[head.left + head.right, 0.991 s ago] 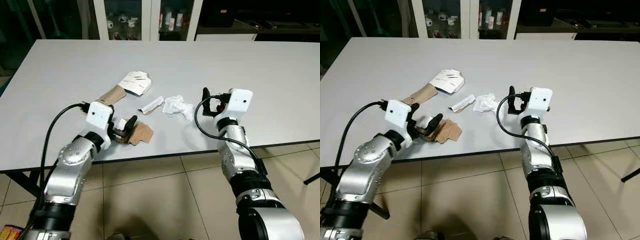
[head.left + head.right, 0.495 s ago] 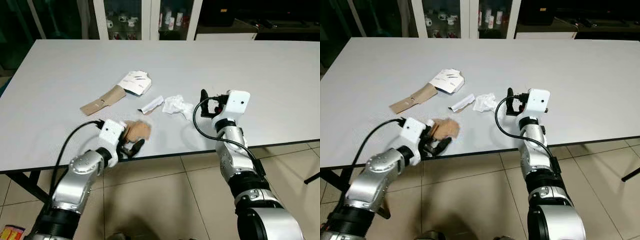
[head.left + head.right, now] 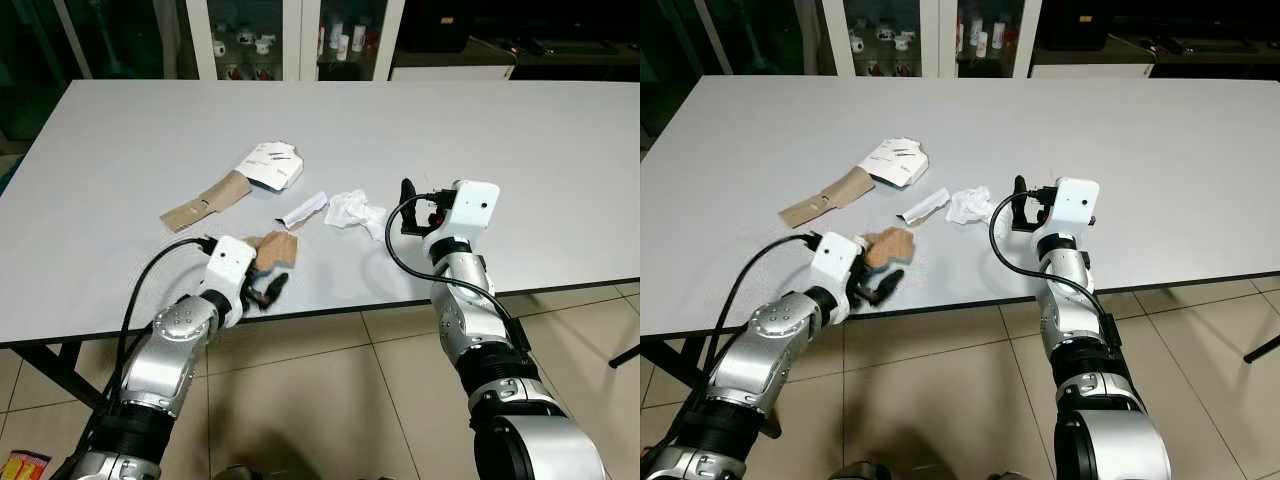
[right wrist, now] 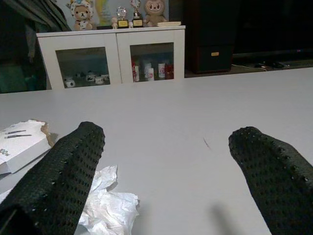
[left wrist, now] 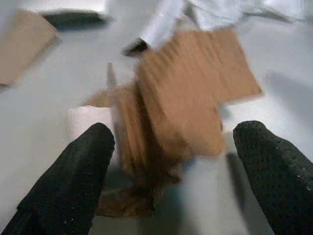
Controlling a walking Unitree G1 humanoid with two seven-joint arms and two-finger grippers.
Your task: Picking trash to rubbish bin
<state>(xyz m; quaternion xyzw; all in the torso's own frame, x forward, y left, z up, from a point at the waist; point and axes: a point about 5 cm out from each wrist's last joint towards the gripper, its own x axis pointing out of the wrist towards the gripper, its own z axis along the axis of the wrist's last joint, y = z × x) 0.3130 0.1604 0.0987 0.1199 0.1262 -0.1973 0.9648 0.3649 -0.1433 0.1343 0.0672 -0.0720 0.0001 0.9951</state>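
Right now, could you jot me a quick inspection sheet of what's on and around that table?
Surface: white table, near edge just ahead of the robot.
Job's things: brown cardboard scrap at the near edge; long cardboard strip; white torn box; small paper roll; crumpled tissue.
Clutter: nothing seen.
Grippers: left gripper open, its fingers on either side of the cardboard scrap; right gripper open above the table, beside the tissue.
Cables: black cable looping from each wrist.
Surroundings: glass-door cabinet with small bottles beyond the table; tiled floor.
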